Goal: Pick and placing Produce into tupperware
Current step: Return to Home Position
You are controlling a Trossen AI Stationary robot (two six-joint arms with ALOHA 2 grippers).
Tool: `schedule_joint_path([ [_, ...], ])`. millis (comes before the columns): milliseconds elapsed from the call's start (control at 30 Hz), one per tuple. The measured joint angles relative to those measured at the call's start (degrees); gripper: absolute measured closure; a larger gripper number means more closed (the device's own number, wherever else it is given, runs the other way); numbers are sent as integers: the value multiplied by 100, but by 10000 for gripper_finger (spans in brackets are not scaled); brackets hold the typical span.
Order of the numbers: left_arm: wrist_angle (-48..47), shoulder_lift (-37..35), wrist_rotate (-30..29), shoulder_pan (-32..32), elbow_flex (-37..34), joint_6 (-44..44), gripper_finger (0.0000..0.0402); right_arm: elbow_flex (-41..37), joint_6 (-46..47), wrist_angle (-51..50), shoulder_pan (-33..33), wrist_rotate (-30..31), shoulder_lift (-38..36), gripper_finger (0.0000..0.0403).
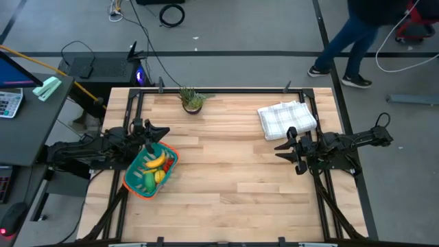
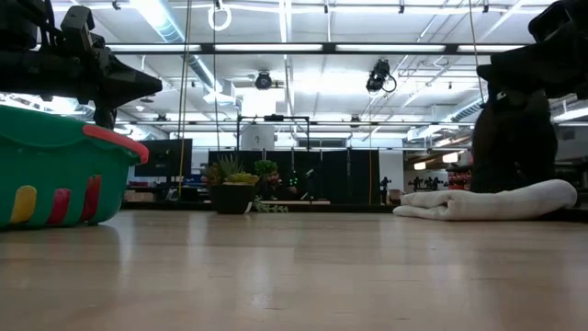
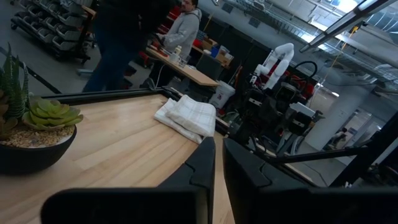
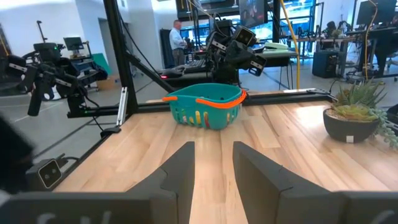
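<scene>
Left gripper (image 1: pixel 159 136), nearly closed and empty, hangs over the tupperware (image 1: pixel 127 182) at centre-left; right gripper (image 1: pixel 285 152), slightly parted and empty, centre-right.

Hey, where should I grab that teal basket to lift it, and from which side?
Take the teal basket by its orange rim, from straight above, one finger inside the wall and one outside, probably on the side toward the middle of the table. The produce fills the centre, and the rim gives a lip to pinch.
</scene>
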Motion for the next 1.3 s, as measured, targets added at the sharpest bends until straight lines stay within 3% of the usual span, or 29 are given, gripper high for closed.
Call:
schedule_joint_path([
  [1300, 0, 0, -2, -1, 0, 0, 374, -2, 2, -2, 0, 2, 4, 286],
])
